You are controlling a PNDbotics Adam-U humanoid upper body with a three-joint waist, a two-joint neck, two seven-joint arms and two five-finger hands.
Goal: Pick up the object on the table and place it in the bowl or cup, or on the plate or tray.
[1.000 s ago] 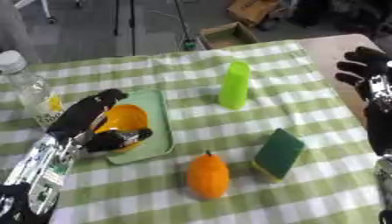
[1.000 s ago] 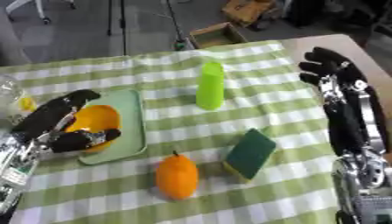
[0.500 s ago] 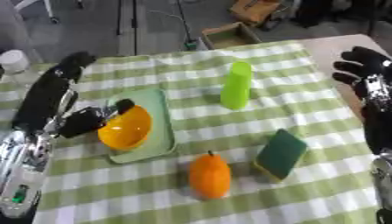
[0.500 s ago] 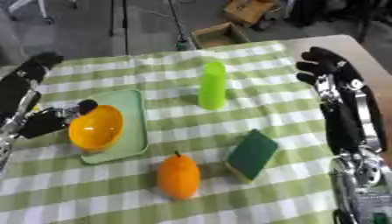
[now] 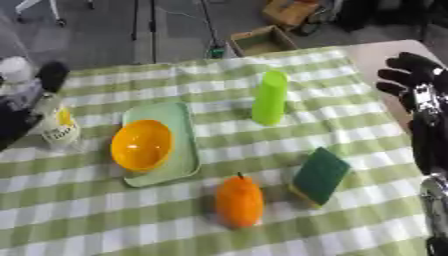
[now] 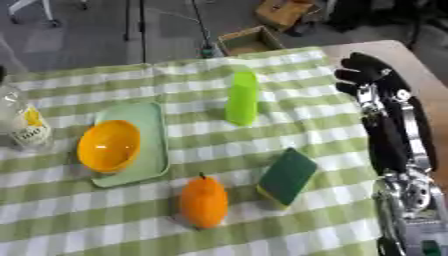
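- Green-and-white checked cloth [image 5: 262, 145] covers the table you work on; beyond its far edge lie a grey floor and a cardboard box [image 5: 262, 40].
- Nearest you, the orange fruit [image 5: 239, 201] lies on the cloth, stalk end away from you, free of both hands. It rests just beside the tray's near corner without touching it.
- To the fruit's right, the green sponge [image 5: 320, 175] lies flat with its yellow underside showing at the near edge; it is close to the fruit but apart from it.
- Further back on your left, the pale green tray [image 5: 179, 145] carries the orange bowl [image 5: 140, 145], tipped so its hollow faces up and toward you. The bowl was the thing to pick up, and your left hand has just set it on the tray.
- Left of the tray stands a clear bottle [image 5: 57, 127] with a yellow label.
- Your left hand [image 5: 51, 76] shows only as a dark shape at the left edge, in front of the bottle; whether its fingers are spread or curled cannot be told.
- Beyond the tray's far right corner the tall lime-green cup [image 5: 269, 97] stands upside down, well apart from the fruit.
- Your right hand [image 6: 367, 75] hovers over the table's far right edge, fingers spread with nothing in them, well clear of every object.
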